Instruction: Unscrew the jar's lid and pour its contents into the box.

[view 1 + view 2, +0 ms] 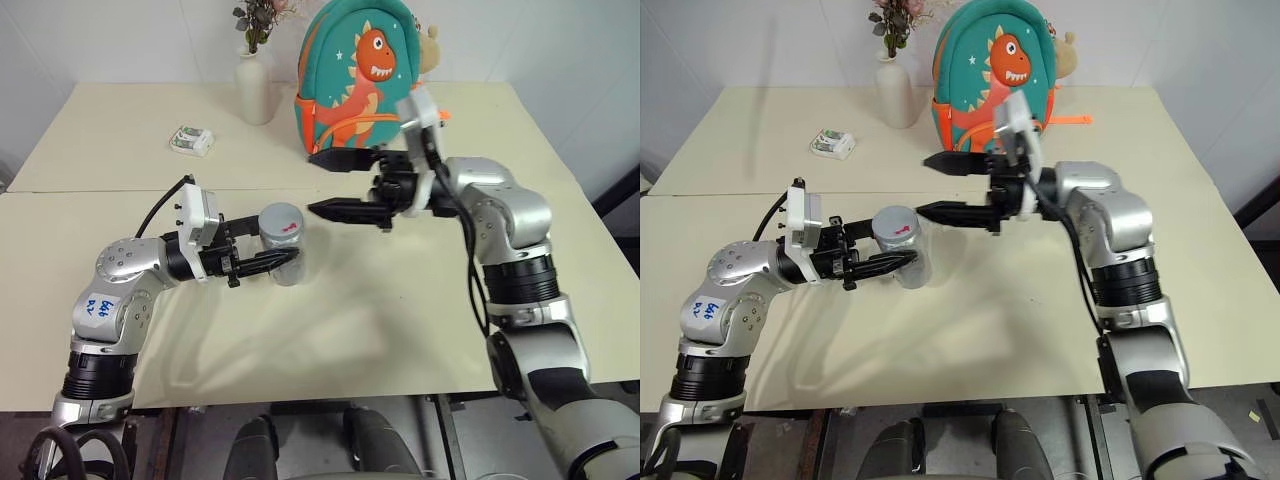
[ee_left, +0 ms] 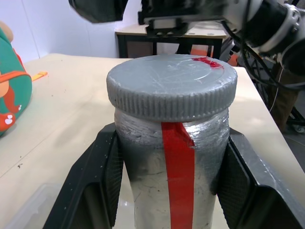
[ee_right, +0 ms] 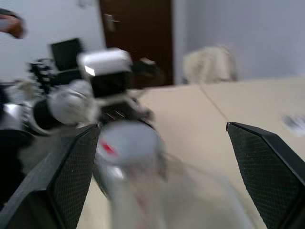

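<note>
From my station I find the left gripper (image 1: 262,262) clamped on the jar (image 1: 286,262), its two black fingers pressed against opposite sides of the clear wall, below the cap; the left wrist view confirms both pads hard against the jar, with a vertical red strip running down the side facing that camera. The jar is held upright above the cream table (image 1: 330,330), toward the robot's left of centre. The lid (image 1: 281,221), grey with a ribbed edge and a red mark on top, is seated on the jar. I cannot make out the contents through the wall. The right gripper (image 1: 340,185) hangs just beside the lid on the robot's right, pointing toward the jar, with its fingers spread wide apart and nothing between them; one finger sits higher and farther back, the other reaches nearly to the lid without touching it as far as I can tell. At the far side of the table I note a white vase (image 1: 254,88) with flowers, a teal dinosaur backpack (image 1: 355,75) next to it, and a small white-and-green packet (image 1: 191,141) lying well apart from the jar.
</note>
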`<control>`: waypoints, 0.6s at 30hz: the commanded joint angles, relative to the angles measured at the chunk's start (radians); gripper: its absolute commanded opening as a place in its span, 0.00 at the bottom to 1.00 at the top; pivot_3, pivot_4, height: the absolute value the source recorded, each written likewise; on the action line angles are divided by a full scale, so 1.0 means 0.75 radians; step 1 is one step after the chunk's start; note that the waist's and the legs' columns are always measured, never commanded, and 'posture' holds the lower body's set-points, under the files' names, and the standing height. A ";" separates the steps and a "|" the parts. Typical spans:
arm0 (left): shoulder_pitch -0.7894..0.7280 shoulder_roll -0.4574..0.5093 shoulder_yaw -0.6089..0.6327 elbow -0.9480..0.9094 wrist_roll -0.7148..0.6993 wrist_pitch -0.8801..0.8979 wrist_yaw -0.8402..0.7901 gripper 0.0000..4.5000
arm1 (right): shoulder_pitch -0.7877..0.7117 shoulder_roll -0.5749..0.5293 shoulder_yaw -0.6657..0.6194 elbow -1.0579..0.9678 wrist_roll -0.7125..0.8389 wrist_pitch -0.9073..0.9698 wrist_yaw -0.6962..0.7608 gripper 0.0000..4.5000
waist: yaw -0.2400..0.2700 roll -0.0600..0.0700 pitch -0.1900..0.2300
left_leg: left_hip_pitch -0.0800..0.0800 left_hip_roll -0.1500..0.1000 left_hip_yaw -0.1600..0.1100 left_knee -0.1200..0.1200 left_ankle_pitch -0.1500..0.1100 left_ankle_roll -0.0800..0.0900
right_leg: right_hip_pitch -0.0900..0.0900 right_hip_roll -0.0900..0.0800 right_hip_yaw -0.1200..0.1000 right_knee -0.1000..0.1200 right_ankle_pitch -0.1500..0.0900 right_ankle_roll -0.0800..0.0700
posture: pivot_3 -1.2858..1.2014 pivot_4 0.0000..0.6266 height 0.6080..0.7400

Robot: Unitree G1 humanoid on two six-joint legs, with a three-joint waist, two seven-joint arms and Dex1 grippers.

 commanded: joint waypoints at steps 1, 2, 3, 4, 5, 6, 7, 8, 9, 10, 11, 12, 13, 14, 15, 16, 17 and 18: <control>-0.030 -0.012 0.001 -0.004 -0.012 -0.027 -0.003 0.51 | 0.020 0.043 0.045 -0.116 0.009 0.047 -0.076 0.99 | 0.002 0.000 0.000 | 0.000 0.000 0.000 0.000 0.000 0.000 | 0.000 0.000 0.000 0.000 0.000 0.000 | 0.52 0.24 1.00; -0.031 -0.014 0.001 -0.003 -0.011 -0.028 -0.004 0.51 | 0.022 0.050 0.052 -0.127 0.009 0.057 -0.087 0.99 | 0.003 0.000 0.000 | 0.000 0.000 0.000 0.000 0.000 0.000 | 0.000 0.000 0.000 0.000 0.000 0.000 | 0.52 0.24 1.00; -0.036 -0.016 -0.002 0.000 -0.009 -0.028 -0.004 0.51 | 0.024 0.062 0.066 -0.138 0.004 0.064 -0.102 0.99 | 0.004 0.000 0.000 | 0.000 0.000 0.000 0.001 0.000 0.000 | 0.000 0.000 0.000 0.000 0.000 0.000 | 0.52 0.24 1.00; -0.041 -0.019 -0.005 0.003 -0.008 -0.027 -0.005 0.51 | 0.027 0.072 0.081 -0.146 -0.003 0.064 -0.115 0.99 | 0.005 0.000 0.000 | 0.000 0.000 0.000 0.001 0.000 0.000 | 0.000 0.000 0.000 0.000 0.000 0.000 | 0.52 0.24 1.00; -0.045 -0.021 -0.007 0.005 -0.008 -0.027 -0.006 0.51 | 0.029 0.080 0.093 -0.151 -0.008 0.064 -0.126 0.99 | 0.004 0.000 0.000 | 0.000 0.000 0.000 0.001 0.000 0.000 | 0.000 0.000 0.000 0.000 0.000 0.000 | 0.52 0.24 1.00; -0.048 -0.022 -0.009 0.006 -0.008 -0.027 -0.006 0.51 | 0.030 0.083 0.100 -0.154 -0.011 0.065 -0.133 0.99 | 0.004 0.000 0.000 | 0.000 0.000 0.000 0.001 0.000 0.000 | 0.000 0.000 0.000 0.000 0.000 0.000 | 0.52 0.24 1.00; -0.051 -0.024 -0.011 0.007 -0.009 -0.027 -0.006 0.51 | 0.030 0.086 0.107 -0.152 -0.017 0.062 -0.141 0.99 | 0.004 0.000 0.000 | 0.000 0.000 0.000 0.000 0.000 0.000 | 0.000 0.000 0.000 0.000 0.000 0.000 | 0.52 0.24 1.00; -0.053 -0.024 -0.013 0.008 -0.009 -0.027 -0.006 0.51 | 0.030 0.088 0.114 -0.147 -0.026 0.055 -0.148 0.99 | 0.004 0.000 0.000 | 0.000 0.000 0.000 0.000 0.000 0.000 | 0.000 0.000 0.000 0.000 0.000 0.000 | 0.52 0.24 1.00; -0.054 -0.025 -0.015 0.008 -0.009 -0.027 -0.007 0.51 | 0.029 0.090 0.118 -0.141 -0.033 0.049 -0.154 0.99 | 0.004 0.000 0.000 | 0.000 0.000 0.000 0.000 0.000 0.000 | 0.000 0.000 0.000 0.000 0.000 0.000 | 0.52 0.24 1.00; -0.055 -0.026 -0.016 0.008 -0.010 -0.027 -0.008 0.51 | 0.027 0.091 0.121 -0.134 -0.037 0.044 -0.160 0.99 | 0.004 0.000 0.000 | 0.000 0.000 0.000 0.000 0.000 0.000 | 0.000 0.000 0.000 0.000 0.000 0.000 | 0.52 0.24 1.00; -0.055 -0.026 -0.017 0.007 -0.011 -0.027 -0.008 0.51 | 0.025 0.091 0.122 -0.128 -0.041 0.042 -0.164 0.99 | 0.003 0.000 0.000 | 0.000 0.000 0.000 0.000 0.000 0.000 | 0.000 0.000 0.000 0.000 0.000 0.000 | 0.52 0.24 1.00; -0.055 -0.026 -0.018 0.007 -0.011 -0.027 -0.008 0.51 | 0.024 0.090 0.124 -0.120 -0.048 0.035 -0.167 0.99 | 0.001 0.000 0.000 | 0.000 0.000 0.000 0.000 0.000 0.000 | 0.000 0.000 0.000 0.000 0.000 0.000 | 0.52 0.24 1.00; -0.055 -0.026 -0.019 0.007 -0.012 -0.027 -0.009 0.51 | 0.022 0.090 0.125 -0.111 -0.053 0.030 -0.168 0.99 | 0.000 0.000 0.000 | 0.000 0.000 0.000 0.000 0.000 0.000 | 0.000 0.000 0.000 0.000 0.000 0.000 | 0.52 0.24 1.00; -0.056 -0.026 -0.019 0.007 -0.013 -0.027 -0.009 0.51 | 0.020 0.090 0.124 -0.101 -0.059 0.025 -0.168 0.99 | 0.000 0.000 0.000 | 0.000 0.000 0.000 0.000 0.000 0.000 | 0.000 0.000 0.000 0.000 0.000 0.000 | 0.52 0.24 1.00; -0.057 -0.026 -0.020 0.007 -0.014 -0.027 -0.010 0.51 | 0.017 0.091 0.122 -0.090 -0.064 0.019 -0.168 0.99 | 0.001 0.000 0.000 | 0.000 0.000 0.000 0.000 0.000 0.000 | 0.000 0.000 0.000 0.000 0.000 0.000 | 0.52 0.24 1.00; -0.057 -0.026 -0.021 0.007 -0.014 -0.027 -0.010 0.51 | 0.013 0.091 0.117 -0.076 -0.069 0.013 -0.167 0.99 | 0.001 0.000 0.000 | 0.000 0.000 0.000 0.000 0.000 0.000 | 0.000 0.000 0.000 0.000 0.000 0.000 | 0.52 0.24 1.00; -0.056 -0.027 -0.021 0.006 -0.014 -0.027 -0.011 0.51 | 0.009 0.091 0.112 -0.060 -0.074 0.006 -0.167 0.99 | 0.001 0.000 0.000 | 0.000 0.000 0.000 0.000 0.000 0.000 | 0.000 0.000 0.000 0.000 0.000 0.000 | 0.52 0.24 1.00; -0.056 -0.027 -0.022 0.006 -0.015 -0.027 -0.012 0.51 | 0.002 0.089 0.106 -0.040 -0.080 -0.002 -0.167 0.99 | 0.001 0.000 0.000 | 0.000 0.000 0.000 0.000 0.000 0.000 | 0.000 0.000 0.000 0.000 0.000 0.000 | 0.52 0.24 1.00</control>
